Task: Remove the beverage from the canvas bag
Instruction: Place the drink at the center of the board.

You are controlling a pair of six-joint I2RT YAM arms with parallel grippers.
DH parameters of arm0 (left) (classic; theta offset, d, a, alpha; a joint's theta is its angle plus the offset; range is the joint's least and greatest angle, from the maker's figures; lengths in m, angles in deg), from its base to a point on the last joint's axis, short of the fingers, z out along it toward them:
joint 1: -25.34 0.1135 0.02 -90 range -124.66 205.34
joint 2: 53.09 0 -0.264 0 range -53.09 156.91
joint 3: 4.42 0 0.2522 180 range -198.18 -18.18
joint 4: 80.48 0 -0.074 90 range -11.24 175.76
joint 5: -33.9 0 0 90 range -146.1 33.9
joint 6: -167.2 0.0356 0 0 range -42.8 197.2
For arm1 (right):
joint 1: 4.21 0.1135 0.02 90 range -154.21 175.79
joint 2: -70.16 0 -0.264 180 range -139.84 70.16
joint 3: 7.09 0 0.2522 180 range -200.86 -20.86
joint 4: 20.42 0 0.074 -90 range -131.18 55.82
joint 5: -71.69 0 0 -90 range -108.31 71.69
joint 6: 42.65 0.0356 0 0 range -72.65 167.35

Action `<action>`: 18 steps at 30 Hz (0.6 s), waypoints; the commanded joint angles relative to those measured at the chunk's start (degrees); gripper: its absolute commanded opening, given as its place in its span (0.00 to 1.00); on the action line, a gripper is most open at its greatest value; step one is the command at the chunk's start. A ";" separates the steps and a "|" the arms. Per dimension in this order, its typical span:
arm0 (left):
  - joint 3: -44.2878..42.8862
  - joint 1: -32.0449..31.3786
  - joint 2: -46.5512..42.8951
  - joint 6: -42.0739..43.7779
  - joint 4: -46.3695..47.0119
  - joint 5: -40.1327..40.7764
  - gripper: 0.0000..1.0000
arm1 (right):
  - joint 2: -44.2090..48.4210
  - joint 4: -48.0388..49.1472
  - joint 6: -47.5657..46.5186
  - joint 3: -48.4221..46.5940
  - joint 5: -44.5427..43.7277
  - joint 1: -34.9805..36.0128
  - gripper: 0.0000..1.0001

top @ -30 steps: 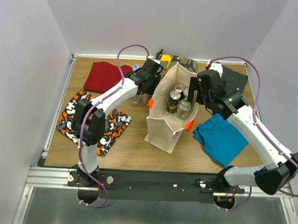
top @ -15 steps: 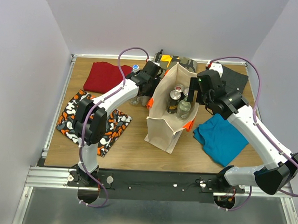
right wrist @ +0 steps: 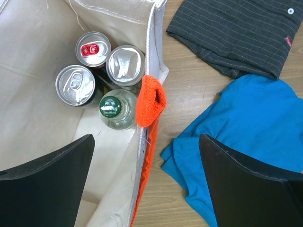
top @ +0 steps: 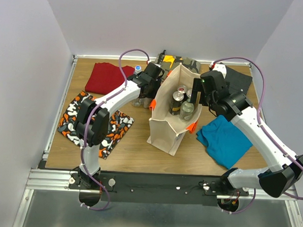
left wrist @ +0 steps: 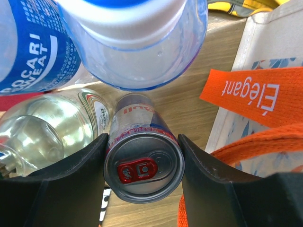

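Upright at mid-desk [top: 134,153], mouth open: the bag [top: 166,127], orange handles [right wrist: 150,99] drooping over its rims. Just left of it, outside on the desk, a can [left wrist: 144,168] with a red tab, upright and pinched on both sides by the left gripper [left wrist: 143,142], jaws narrowed to the can's width and touching it. Crowded against that can, a blue-labelled plastic bottle [left wrist: 132,42] with a white cap and a clear glass bottle [left wrist: 42,127]; close on the can's other side, the bag's printed wall and an orange strap. Poised above the bag's right rim, the right gripper [right wrist: 147,189], jaws spread wide and holding nothing, one finger over the bag's inside and the other over the desk. Down in the bag, packed together near its right wall: three cans [right wrist: 125,64], one with a red tab, and a green-capped bottle [right wrist: 112,108]. Flat on the desk right of the bag, a blue shirt [right wrist: 246,123] and, beyond it, a dark striped shirt [right wrist: 236,38]. At far left, a red cloth [top: 106,76]; nearer, under the left arm, a black, white and orange patterned cloth [top: 90,123].
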 commanded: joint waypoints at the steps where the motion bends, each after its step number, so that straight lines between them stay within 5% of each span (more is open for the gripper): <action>1: 1.21 0.34 -1.62 -0.78 3.17 -0.42 0.39 | 0.76 -1.10 0.23 -0.81 -0.91 -0.34 1.00; 10: 2.35 0.25 -2.68 -0.96 4.49 -1.21 0.55 | 1.28 -1.01 0.76 -0.19 -0.83 -0.34 1.00; 18: 2.97 0.61 -3.38 -2.19 5.46 -1.47 0.58 | 1.28 -0.92 0.76 -0.02 -0.74 -0.25 1.00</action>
